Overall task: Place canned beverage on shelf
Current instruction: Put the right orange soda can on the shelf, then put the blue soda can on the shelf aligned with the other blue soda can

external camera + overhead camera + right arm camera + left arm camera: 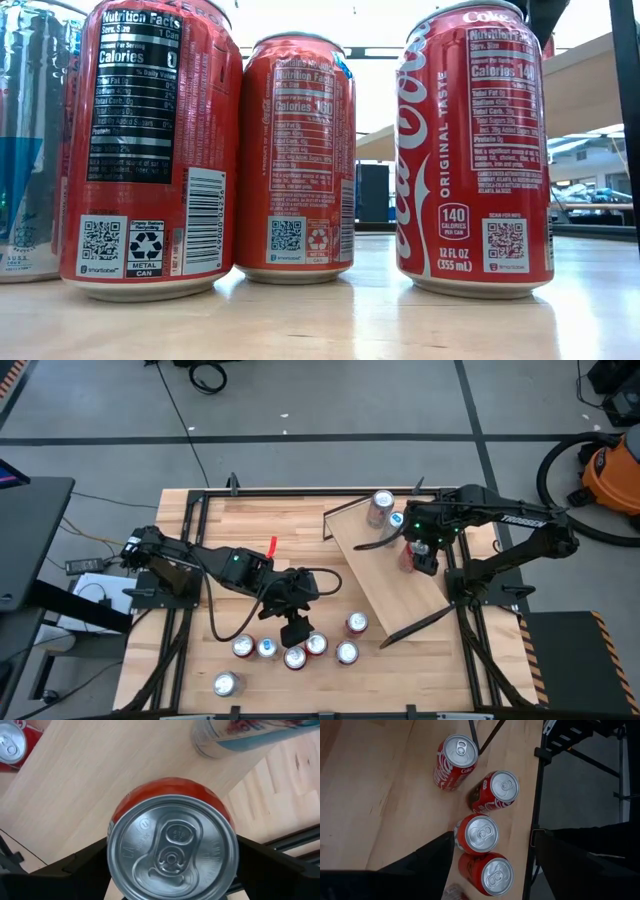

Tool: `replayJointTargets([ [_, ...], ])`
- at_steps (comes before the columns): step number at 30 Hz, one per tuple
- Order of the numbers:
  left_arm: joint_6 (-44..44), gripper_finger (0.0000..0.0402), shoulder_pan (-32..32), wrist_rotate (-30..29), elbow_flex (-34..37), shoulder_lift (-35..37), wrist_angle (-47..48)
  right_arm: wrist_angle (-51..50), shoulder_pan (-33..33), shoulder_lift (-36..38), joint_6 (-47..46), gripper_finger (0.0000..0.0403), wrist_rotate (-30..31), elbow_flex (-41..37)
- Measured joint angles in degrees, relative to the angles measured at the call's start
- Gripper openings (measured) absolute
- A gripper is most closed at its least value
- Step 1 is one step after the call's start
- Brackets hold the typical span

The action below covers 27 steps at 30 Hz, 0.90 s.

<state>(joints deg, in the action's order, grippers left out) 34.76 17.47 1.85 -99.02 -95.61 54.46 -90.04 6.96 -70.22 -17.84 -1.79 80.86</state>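
1. Currently, your right pincer (421, 556) sits over the shelf (375, 575), near its right edge. A red can (172, 842) stands upright between its fingers. The fingers look spread to either side of the can; whether they touch it you cannot tell.
2. Shelf: a light plank lying at an angle across the right part of the desk (265, 520). A silver can (381, 507) stands on its far end, near the red can.
3. Key relation: the red can is directly below the right pincer, long axis vertical, base on the shelf. Judged, the coming move is a straight lift clear of the can.
4. Your left pincer (294, 628) hangs open above a cluster of cans (295, 650) on the near desk. One red-sided can (476, 834) lies just beside its finger (432, 855).
5. A lone can (226, 683) stands upright near the desk's front left corner.
6. For the shelf the right arm is nearer; for the cluster, the left.
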Motion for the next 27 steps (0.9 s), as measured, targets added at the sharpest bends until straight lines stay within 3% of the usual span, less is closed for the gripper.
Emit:
replayJointTargets([
  [19,0.0,0.0286,0.0,0.0,0.0,0.0,0.0,0.1,-0.5,1.1,-5.1,0.0374,3.8,11.0],
  [27,0.1,0.0286,0.0,0.0,0.0,0.0,0.2,0.0,-4.5,4.3,-1.6,0.0373,2.5,9.7],
])
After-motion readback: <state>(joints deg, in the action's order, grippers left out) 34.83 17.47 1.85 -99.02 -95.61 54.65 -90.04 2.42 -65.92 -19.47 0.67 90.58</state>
